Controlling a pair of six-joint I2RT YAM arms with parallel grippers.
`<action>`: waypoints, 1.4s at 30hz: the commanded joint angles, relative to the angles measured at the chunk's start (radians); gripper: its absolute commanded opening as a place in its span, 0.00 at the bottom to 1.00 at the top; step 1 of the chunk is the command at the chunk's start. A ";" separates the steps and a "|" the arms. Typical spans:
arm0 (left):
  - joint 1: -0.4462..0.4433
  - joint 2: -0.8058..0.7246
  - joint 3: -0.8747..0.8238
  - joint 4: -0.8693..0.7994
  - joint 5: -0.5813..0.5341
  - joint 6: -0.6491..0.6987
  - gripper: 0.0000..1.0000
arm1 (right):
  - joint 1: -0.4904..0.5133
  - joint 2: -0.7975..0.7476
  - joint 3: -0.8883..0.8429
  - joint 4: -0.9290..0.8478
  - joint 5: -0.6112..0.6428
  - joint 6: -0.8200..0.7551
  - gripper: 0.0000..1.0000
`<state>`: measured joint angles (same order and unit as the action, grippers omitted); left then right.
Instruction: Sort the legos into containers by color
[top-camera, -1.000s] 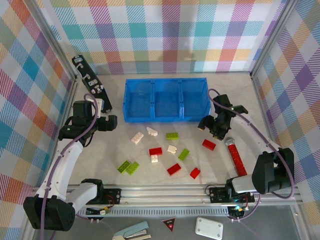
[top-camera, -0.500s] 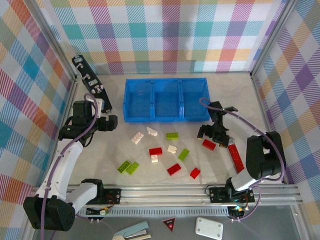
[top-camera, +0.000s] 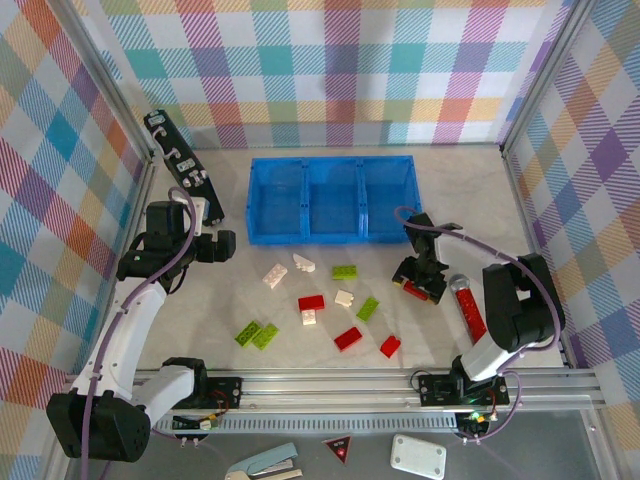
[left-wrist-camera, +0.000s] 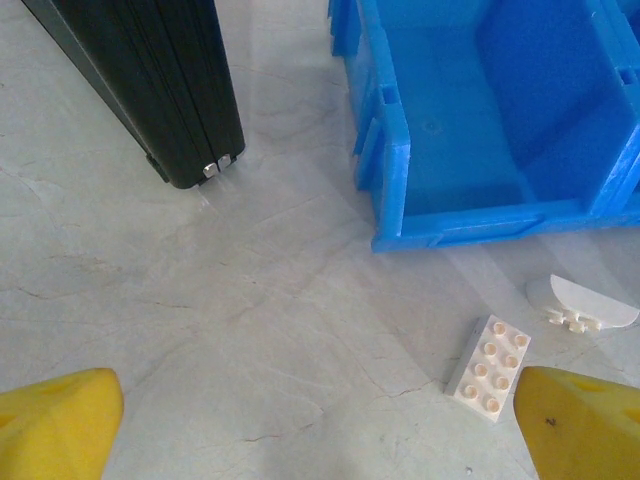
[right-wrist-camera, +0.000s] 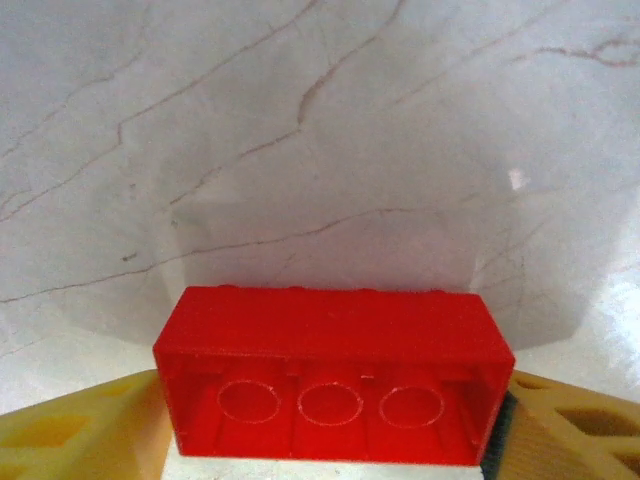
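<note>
Right fingers (right-wrist-camera: 70, 432) apparently clamped on a red lego (right-wrist-camera: 330, 385), just before the right end of the blue tray (top-camera: 300, 236), left fingers (left-wrist-camera: 50, 425) spread wide, holding nothing, off the tray's left front corner, other legos (top-camera: 311, 302) scattered on the worktop (top-camera: 240, 295) before the tray

No legible text, number or brand in any view. Black bar (top-camera: 176, 158) at the far left of the counter (top-camera: 230, 300) carries small pale marks, too small to read. Dark triangular tag (top-camera: 338, 450) below the front rail (top-camera: 330, 385) shows a red mark, unreadable.
</note>
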<state>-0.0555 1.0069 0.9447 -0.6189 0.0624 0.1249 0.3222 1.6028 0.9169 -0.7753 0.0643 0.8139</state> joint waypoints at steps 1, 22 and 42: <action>0.010 0.006 -0.001 0.010 0.018 0.008 1.00 | 0.001 0.012 -0.006 0.004 0.019 0.013 0.70; 0.011 0.012 0.000 0.012 0.034 0.007 1.00 | 0.008 0.008 0.354 -0.164 -0.008 -0.414 0.60; 0.011 0.005 -0.004 0.010 0.025 0.011 1.00 | 0.008 0.496 0.941 -0.320 0.008 -0.631 0.63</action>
<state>-0.0555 1.0145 0.9447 -0.6189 0.0849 0.1249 0.3222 2.0541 1.8103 -1.0367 0.0605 0.2085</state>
